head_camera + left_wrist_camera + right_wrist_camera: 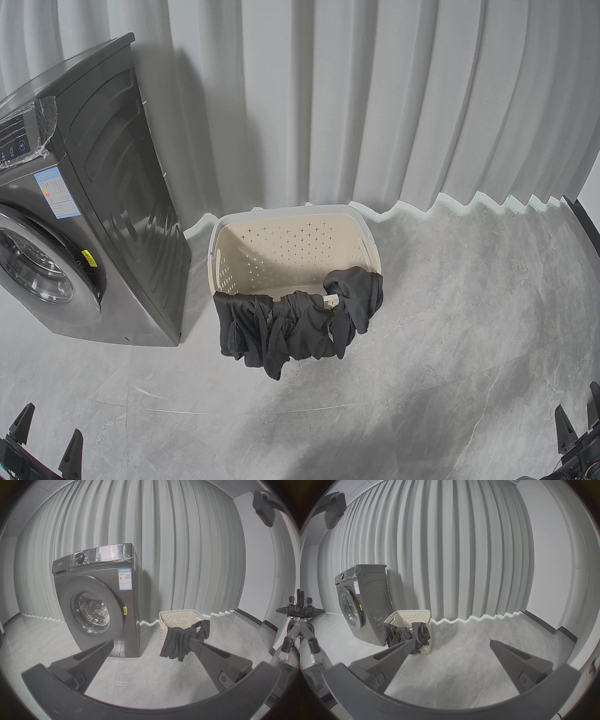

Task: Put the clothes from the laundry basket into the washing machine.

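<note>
Fingers (pixel 90 658) of the left gripper (pixel 151 642) and right gripper (pixel 450 642) are spread and hold nothing, well apart from the laundry basket (pixel 287 250). The task looks unstarted: the dark clothes (pixel 294 322) hang over its near rim, its inside otherwise bare, beside the washing machine (pixel 94 219).

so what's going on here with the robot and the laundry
Nothing is being handled yet. Dark clothes hang over the front rim of the laundry basket, which stands on the floor just to the right of the washing machine. The machine's door looks shut. The left gripper and right gripper are both open and empty, low down and well short of the basket.
</note>
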Controlling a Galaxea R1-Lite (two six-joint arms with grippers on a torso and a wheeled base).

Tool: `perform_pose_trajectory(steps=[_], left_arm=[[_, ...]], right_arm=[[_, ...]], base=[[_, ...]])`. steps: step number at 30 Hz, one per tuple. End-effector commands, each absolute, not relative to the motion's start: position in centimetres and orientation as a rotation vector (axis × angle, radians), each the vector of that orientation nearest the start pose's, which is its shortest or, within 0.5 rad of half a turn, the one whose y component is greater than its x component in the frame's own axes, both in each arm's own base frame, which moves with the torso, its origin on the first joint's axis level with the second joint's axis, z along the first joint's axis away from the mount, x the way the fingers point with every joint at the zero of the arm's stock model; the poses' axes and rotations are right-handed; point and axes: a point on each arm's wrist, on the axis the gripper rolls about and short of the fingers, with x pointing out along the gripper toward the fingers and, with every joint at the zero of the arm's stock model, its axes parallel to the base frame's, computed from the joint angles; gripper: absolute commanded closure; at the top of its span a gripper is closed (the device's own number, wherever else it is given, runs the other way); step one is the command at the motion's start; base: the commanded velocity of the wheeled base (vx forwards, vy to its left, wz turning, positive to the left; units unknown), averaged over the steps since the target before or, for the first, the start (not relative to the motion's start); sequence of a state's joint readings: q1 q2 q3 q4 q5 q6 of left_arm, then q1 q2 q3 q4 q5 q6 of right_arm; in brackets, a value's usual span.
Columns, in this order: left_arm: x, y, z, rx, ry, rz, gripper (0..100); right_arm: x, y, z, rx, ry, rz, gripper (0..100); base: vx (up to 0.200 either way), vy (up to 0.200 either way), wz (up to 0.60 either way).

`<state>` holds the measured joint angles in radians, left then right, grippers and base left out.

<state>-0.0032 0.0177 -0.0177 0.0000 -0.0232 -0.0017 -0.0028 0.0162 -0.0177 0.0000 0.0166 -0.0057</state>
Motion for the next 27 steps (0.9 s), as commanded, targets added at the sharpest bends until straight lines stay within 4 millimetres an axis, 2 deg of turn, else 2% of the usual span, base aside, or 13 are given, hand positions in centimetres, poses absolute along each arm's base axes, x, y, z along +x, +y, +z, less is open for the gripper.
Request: perform_pose_trajectory(steps=[1, 8, 27], left_arm=[[-2.29, -0.05, 7.59, -0.002, -0.002, -0.028, 0], [-2.29, -0.04, 7.59, -0.005, -0.001, -0.026, 0], [-2.29, -0.04, 7.59, -0.002, -0.002, -0.026, 0]], right_arm=[[-2.22, 0.04, 7.57, -0.006, 0.008, 0.015, 0], [-2.22, 0.04, 7.57, -0.008, 0.008, 0.014, 0], [-2.22, 0.04, 7.57, -0.006, 0.008, 0.014, 0]], base=[[0.0, 0.0, 0.0], [0.0, 0.0, 0.0], [0.189, 0.0, 0.0]])
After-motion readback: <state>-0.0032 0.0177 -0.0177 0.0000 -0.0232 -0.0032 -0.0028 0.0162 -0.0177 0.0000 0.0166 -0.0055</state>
